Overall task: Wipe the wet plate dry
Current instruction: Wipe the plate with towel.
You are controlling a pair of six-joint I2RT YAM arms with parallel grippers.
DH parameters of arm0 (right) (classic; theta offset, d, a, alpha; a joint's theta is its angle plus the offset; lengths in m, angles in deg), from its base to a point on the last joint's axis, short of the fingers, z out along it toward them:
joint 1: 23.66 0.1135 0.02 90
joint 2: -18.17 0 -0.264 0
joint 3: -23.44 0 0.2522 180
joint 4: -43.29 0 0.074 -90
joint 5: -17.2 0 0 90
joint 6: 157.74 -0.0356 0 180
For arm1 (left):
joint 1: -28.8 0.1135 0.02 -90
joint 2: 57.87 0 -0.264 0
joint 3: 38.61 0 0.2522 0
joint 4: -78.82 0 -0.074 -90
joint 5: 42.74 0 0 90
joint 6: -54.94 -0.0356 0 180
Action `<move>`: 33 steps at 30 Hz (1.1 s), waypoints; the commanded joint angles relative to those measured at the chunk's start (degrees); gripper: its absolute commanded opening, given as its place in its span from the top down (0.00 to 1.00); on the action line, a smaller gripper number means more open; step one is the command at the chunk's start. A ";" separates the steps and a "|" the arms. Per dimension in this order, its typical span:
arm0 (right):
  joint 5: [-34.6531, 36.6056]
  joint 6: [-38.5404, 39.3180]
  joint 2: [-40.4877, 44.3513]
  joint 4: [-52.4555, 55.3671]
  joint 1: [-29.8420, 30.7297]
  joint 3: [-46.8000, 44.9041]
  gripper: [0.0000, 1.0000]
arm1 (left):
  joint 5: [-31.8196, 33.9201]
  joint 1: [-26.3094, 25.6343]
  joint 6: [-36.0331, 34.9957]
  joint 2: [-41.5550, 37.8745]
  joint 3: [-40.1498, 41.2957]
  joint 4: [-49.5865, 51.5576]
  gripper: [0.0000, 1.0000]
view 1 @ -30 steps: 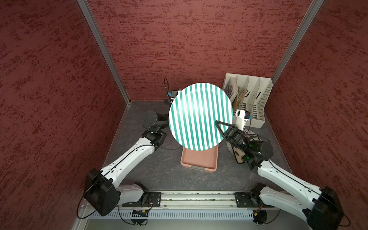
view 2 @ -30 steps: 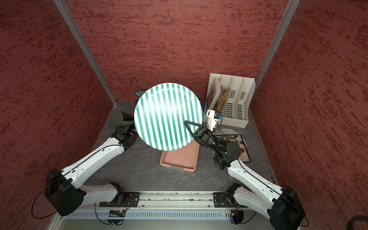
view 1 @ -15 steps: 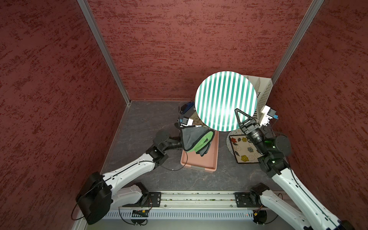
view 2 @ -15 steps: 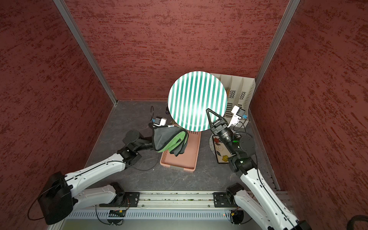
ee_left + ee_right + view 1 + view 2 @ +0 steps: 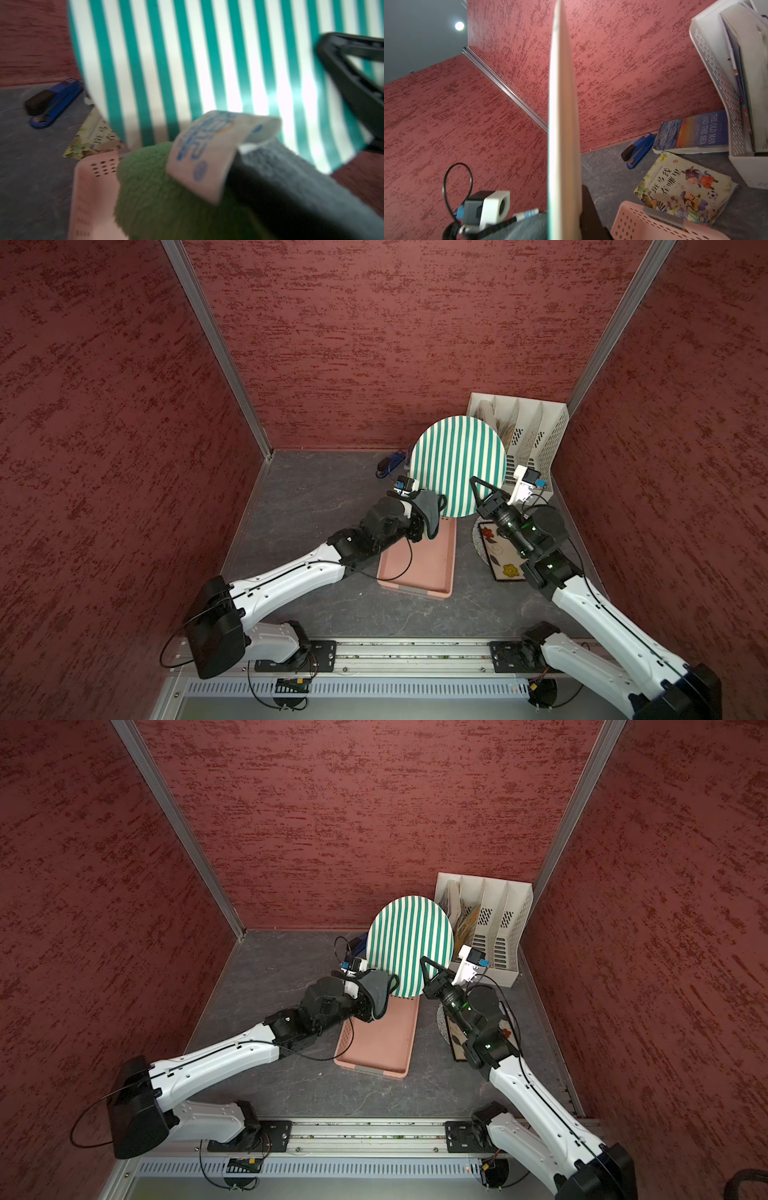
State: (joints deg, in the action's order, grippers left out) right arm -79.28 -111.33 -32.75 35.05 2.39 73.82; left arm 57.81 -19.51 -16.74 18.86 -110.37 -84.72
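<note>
- My right gripper [image 5: 474, 483] was pinched on the lower right rim of the plate [image 5: 457, 464], one finger on the striped face and the other round the back. So the plate stood on edge, reaching out to the left from my fingertips, above the far end of the pink tray [image 5: 415, 576].
- From the right wrist it was just a thin blade [image 5: 562, 124] running away from the fingers, with its flat faces looking out to either side of the grip.
- My left gripper [image 5: 422, 515] was pressed shut with the cloth [image 5: 434, 506] bunched round it, fluffy green on one side, grey on the other, label flapping on top. I couldn't actually see the fingertips under all that.
- The bit that mattered: the striped face was dead ahead of my left fingers, and the cloth sat up against its lower edge, on the side away from the right gripper. It looked like contact, but I wouldn't swear to it because the left wrist view was blurry.
- Nearly all of the face lay above and across from the cloth. My guess is that the left arm had the wiping to do, sweeping up and over toward the right fingers.
- My worry was that the plate was only held at one spot on the rim, so a hard shove could've levered it round in the pinch.
- I saw glare on the stripes but no drops, so I couldn't judge how wet it was.
</note>
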 commanded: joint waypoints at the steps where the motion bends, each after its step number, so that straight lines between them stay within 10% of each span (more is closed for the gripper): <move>1: -13.76 -3.31 3.89 -8.33 9.00 -3.73 1.00 | 7.26 8.40 -0.26 3.21 -2.92 1.84 1.00; 9: -6.61 -3.59 2.11 -13.03 17.47 -8.47 1.00 | -29.28 5.33 -10.37 7.57 -6.58 0.40 1.00; 16: -0.76 -2.03 9.75 -4.12 13.98 2.37 1.00 | -28.86 0.38 -13.04 9.36 -2.50 0.19 1.00; 22: 1.80 0.56 20.43 6.19 13.16 0.27 1.00 | -25.42 8.64 -4.16 2.50 3.23 -3.19 1.00; 33: -9.28 -5.25 0.60 -10.42 13.55 3.47 1.00 | -27.75 0.54 -7.33 8.25 -5.27 -3.43 1.00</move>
State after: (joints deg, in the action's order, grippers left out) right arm -80.05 -115.84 -33.97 40.78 14.85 68.66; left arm 30.77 -19.08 -24.98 24.63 -116.82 -91.60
